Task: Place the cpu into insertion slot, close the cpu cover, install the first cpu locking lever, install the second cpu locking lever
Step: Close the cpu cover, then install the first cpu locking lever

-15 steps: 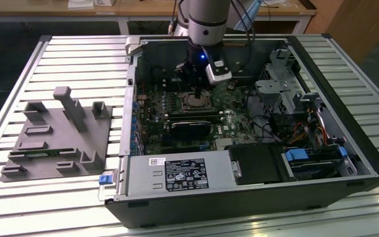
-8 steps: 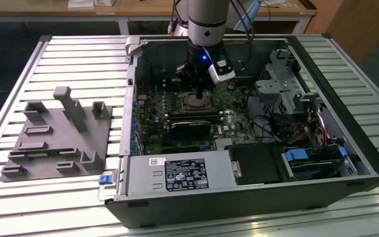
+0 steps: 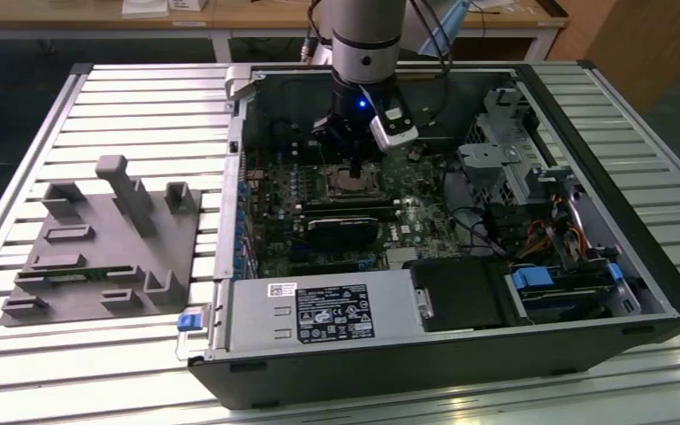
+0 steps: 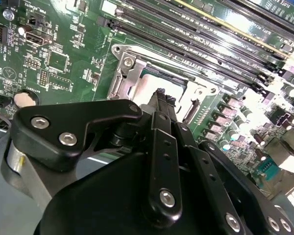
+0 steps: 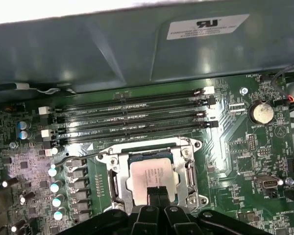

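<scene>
A workshop: open computer case [image 3: 435, 367] on slatted metal bench [image 3: 139, 115].

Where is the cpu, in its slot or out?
In. The cpu lies flat within the metal rim of the slot, beneath the gripper.

White power supply label [image 3: 330, 312] and case wall label [image 5: 207, 25], print on both illegible.

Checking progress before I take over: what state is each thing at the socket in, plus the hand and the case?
cpu: lying flat in the insertion slot.
insertion slot: filled by the cpu.
cpu cover: looks folded down flat, framing the cpu.
wire lever: low beside the socket; cannot tell if latched.
hand: shut, empty, tips at the cpu's edge.
computer case: on its side, open.
</scene>
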Motion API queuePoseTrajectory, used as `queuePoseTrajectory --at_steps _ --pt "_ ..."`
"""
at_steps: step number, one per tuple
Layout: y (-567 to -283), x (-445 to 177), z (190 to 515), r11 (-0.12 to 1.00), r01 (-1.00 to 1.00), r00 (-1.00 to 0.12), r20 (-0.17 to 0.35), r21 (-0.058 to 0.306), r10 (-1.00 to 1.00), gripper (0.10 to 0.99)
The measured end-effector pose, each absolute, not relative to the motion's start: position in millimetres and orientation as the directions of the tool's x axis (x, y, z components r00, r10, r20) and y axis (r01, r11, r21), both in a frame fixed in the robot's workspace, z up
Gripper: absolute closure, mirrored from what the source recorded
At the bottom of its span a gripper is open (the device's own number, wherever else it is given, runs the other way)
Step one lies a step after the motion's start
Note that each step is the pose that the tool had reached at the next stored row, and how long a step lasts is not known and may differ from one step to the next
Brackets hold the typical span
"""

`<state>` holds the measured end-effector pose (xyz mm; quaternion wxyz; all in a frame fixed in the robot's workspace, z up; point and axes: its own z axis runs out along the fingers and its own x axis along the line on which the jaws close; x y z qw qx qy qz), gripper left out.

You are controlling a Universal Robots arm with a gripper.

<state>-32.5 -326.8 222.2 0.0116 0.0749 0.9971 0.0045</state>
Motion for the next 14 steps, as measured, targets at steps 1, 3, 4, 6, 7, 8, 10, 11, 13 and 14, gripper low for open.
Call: queuePoseTrajectory --at_steps 1,3,4,6,7,8,10,11,13,14 --pt "-326.8 -32.6 222.2 0.989 0.149 -0.989 -0.022 0.011 0.149 0.980" --pt "-326.8 -33.2 222.2 0.989 0.149 -0.989 -0.022 0.011 0.149 0.980" --pt "-326.8 -33.2 222.2 0.989 0.149 -0.989 -0.022 0.011 0.149 0.980" --pt "-326.8 -33.2 222.2 0.989 0.149 -0.989 -0.022 0.011 0.149 0.980" --pt "-326.8 -33.3 222.2 0.989 0.149 -0.989 -0.022 0.011 0.149 0.980" --pt "-326.8 -33.3 222.2 0.989 0.149 -0.989 -0.022 0.011 0.149 0.980" --pt "-326.8 -33.3 222.2 0.989 0.149 -0.989 -0.022 0.011 0.149 0.980" --pt "-326.8 -33.4 222.2 0.989 0.149 -0.989 -0.022 0.011 0.149 0.980" --pt "-326.8 -33.9 222.2 0.989 0.149 -0.988 -0.022 0.011 0.150 0.980" --pt "-326.9 -34.7 222.2 0.989 0.149 -0.989 -0.022 0.011 0.150 0.980"
